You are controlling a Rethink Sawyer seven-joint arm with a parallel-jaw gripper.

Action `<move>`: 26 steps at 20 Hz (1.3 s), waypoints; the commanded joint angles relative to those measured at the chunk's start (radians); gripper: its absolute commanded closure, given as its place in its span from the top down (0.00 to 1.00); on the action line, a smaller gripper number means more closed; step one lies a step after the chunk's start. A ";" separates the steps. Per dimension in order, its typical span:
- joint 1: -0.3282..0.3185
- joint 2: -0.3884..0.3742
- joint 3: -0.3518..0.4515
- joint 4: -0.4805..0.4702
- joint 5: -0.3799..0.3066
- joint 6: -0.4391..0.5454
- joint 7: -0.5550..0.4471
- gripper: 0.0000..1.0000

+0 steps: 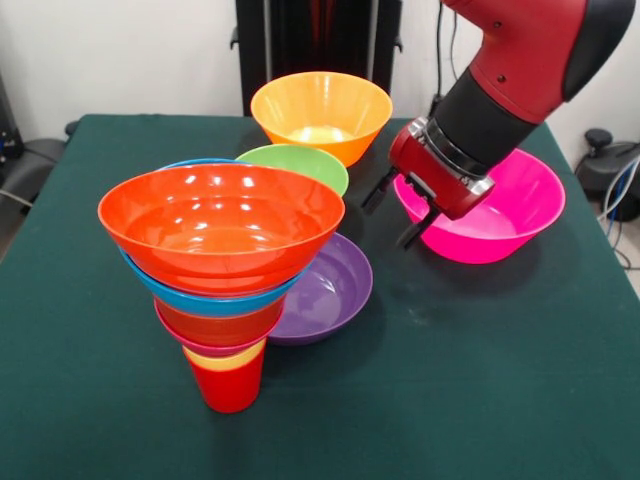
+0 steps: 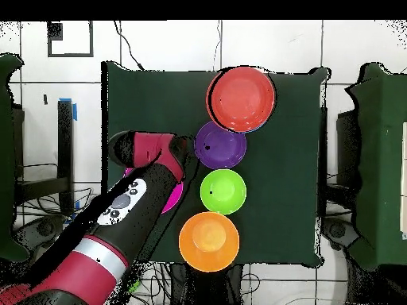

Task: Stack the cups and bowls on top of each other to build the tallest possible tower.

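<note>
The tower (image 1: 222, 225) (image 2: 242, 98) stands at the front left on a red cup (image 1: 230, 385). A yellow cup rim shows above it, then crimson-pink, orange and blue bowls, with a wide orange-red bowl on top. A purple bowl (image 1: 330, 290) (image 2: 220, 145) sits right beside the tower. A green bowl (image 1: 297, 165) (image 2: 222, 191) and a light orange bowl (image 1: 322, 115) (image 2: 209, 241) lie behind it. My gripper (image 1: 395, 212) (image 2: 184, 147) hangs open and empty at the left rim of the magenta-pink bowl (image 1: 500, 205) (image 2: 171, 198), between it and the purple bowl.
The dark green table cloth (image 1: 480, 380) runs to the table edges on all sides. My arm (image 1: 520, 70) slants in from the upper right over the magenta-pink bowl. Cables and chair parts lie off the table at both sides.
</note>
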 commanded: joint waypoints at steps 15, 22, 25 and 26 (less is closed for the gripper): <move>0.048 0.103 0.026 -0.062 0.109 0.001 0.290 1.00; 0.056 0.127 0.011 -0.075 0.123 0.002 0.277 1.00; 0.057 0.136 0.000 -0.090 0.115 0.023 0.253 1.00; 0.056 0.141 -0.005 -0.103 0.104 0.046 0.232 1.00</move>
